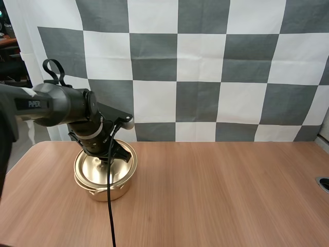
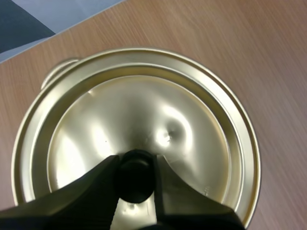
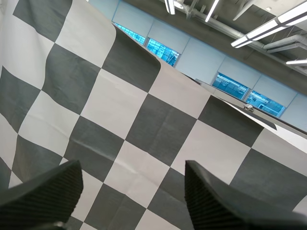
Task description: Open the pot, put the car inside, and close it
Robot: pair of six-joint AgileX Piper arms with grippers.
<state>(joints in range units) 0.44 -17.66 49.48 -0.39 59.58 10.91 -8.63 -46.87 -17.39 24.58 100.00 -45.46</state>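
A golden pot stands on the left part of the wooden table, with its golden lid lying on it. My left gripper reaches down onto the lid's middle. In the left wrist view the lid spreads out under my left gripper, whose two black fingers press on either side of the black knob. One pot handle sticks out beyond the lid's rim. My right gripper is open and holds nothing, its ribbed fingers standing wide apart.
Bare wood stretches from the pot to the right across the table. A small dark round fitting sits at the table's right edge. The table's left edge runs close beside the pot.
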